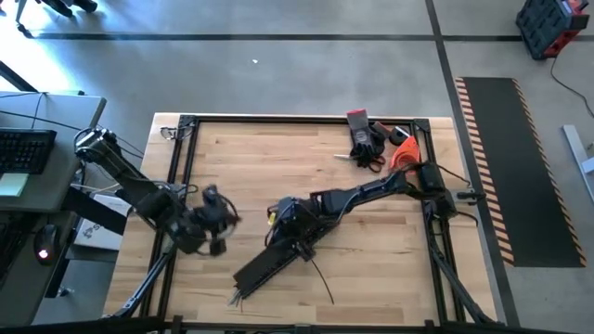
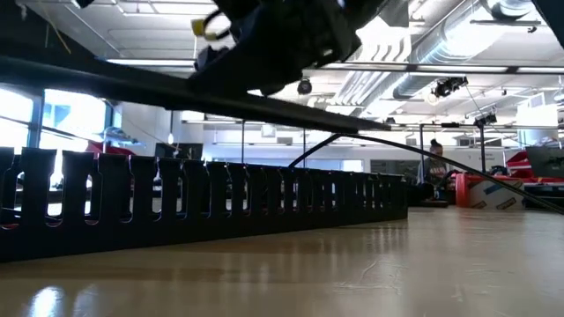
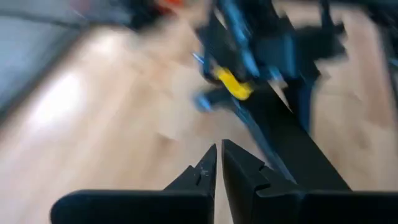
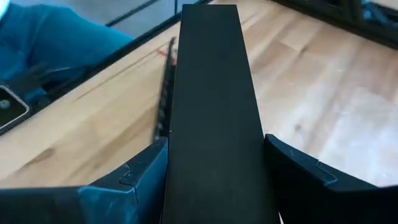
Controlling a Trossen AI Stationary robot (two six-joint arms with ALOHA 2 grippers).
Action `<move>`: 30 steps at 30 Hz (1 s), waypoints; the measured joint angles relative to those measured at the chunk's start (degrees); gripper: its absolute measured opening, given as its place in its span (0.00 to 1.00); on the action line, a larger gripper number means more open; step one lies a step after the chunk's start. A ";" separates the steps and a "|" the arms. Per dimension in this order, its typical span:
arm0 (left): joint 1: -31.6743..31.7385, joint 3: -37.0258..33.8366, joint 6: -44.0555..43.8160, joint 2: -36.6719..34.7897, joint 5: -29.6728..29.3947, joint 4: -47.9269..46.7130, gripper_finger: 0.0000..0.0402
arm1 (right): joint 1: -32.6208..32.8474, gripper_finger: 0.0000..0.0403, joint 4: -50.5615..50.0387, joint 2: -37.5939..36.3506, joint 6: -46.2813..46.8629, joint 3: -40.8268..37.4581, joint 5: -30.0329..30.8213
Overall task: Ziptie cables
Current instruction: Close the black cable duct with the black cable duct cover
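Note:
My right gripper (image 1: 284,223) (image 4: 214,144) is shut on a long flat black bar (image 1: 269,264) near the table's middle. In the low view this bar (image 2: 220,97) slants above a black slotted channel (image 2: 203,207) that lies on the table. Thin dark cables (image 1: 323,283) (image 2: 370,138) trail out beside the bar toward the near edge. My left gripper (image 1: 221,219) (image 3: 219,154) hovers left of the bar, shut, with nothing between its fingers. My right gripper pinches the flat bar by its two long edges (image 4: 169,146), one finger on each side. The fingers come slanting down from the table's far right and point along the bar. The bar is raised and tilted above the slotted channel.
A heap of tools, one red-handled and one orange (image 1: 376,141), lies at the far right corner. Black frame rails (image 1: 186,125) border the wooden table. A desk with a keyboard (image 1: 23,148) stands beyond the left edge. Bare wood shows at the far middle.

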 joint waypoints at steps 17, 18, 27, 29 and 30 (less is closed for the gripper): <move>-18.69 -2.56 -30.59 23.45 0.58 12.82 0.00 | 3.58 0.53 -1.10 3.25 6.73 3.61 2.85; -19.69 -2.50 -31.83 24.17 -0.48 13.82 0.00 | 3.51 0.53 -1.40 3.91 6.71 3.90 2.93; -23.11 -2.50 -34.10 28.47 -5.31 22.30 0.00 | 3.91 0.53 -1.61 6.84 6.74 6.59 2.95; -23.08 -2.50 -34.15 29.46 -5.87 23.89 0.00 | 3.84 0.53 -1.76 6.81 6.70 6.67 2.95; -23.04 -2.50 -34.15 30.42 -6.10 25.12 0.00 | 3.83 0.53 -1.97 6.73 6.53 6.73 2.95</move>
